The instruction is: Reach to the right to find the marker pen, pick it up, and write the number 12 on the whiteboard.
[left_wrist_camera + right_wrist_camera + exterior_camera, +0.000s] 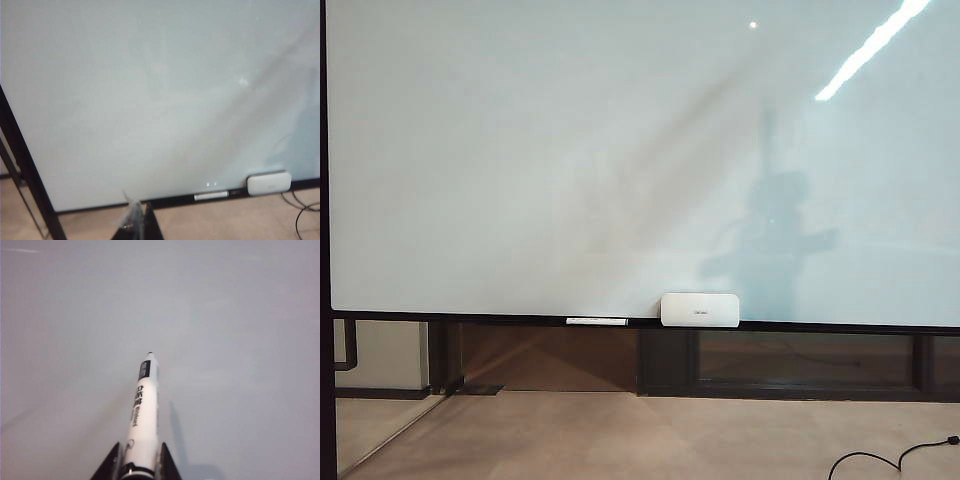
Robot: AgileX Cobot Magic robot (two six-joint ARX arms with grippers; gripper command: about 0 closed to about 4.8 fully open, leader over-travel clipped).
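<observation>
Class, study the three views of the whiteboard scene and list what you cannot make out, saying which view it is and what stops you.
- Exterior view: neither claw nor arm appears; only a dim reflection on the glossy pale whiteboard.
- Left wrist view: the left claw is blurred and cut off by the frame edge, so its opening is unclear.
- Right wrist view: the right claw grips the slim white marker pen; whether its tip touches the board cannot be judged.
- Print on the white rounded eraser block is too small.
</observation>
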